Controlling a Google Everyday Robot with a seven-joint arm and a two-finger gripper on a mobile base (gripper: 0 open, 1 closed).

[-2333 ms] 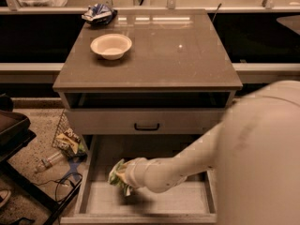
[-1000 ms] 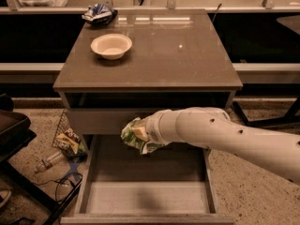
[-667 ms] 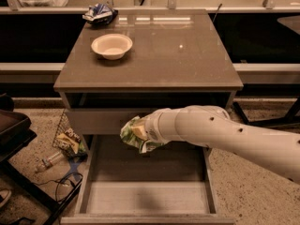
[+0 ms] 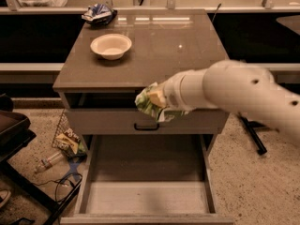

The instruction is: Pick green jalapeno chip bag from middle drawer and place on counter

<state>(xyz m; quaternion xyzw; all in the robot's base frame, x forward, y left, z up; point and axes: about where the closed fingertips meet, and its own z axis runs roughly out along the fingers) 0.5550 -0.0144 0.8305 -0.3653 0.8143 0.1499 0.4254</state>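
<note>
The green jalapeno chip bag [image 4: 151,101], shiny green and white, is held in the air in front of the counter's front edge, above the open middle drawer [image 4: 145,196]. My gripper [image 4: 161,100] is shut on the bag; its fingers are mostly hidden by the bag and the white arm that comes in from the right. The drawer's flat grey floor is bare. The counter [image 4: 154,50] is the glossy grey-brown top of the cabinet, just behind and below the bag.
A white bowl [image 4: 111,45] stands on the counter's left back part. A blue-and-white snack bag [image 4: 97,13] lies at the back left corner. A grey drawer front with black handle [image 4: 145,122] is below the top. Trash and a bottle [image 4: 63,146] lie on the floor at left.
My gripper rose out of the drawer with the bag, and it now holds the bag higher, at the level of the counter's front edge. The drawer floor is left bare.
</note>
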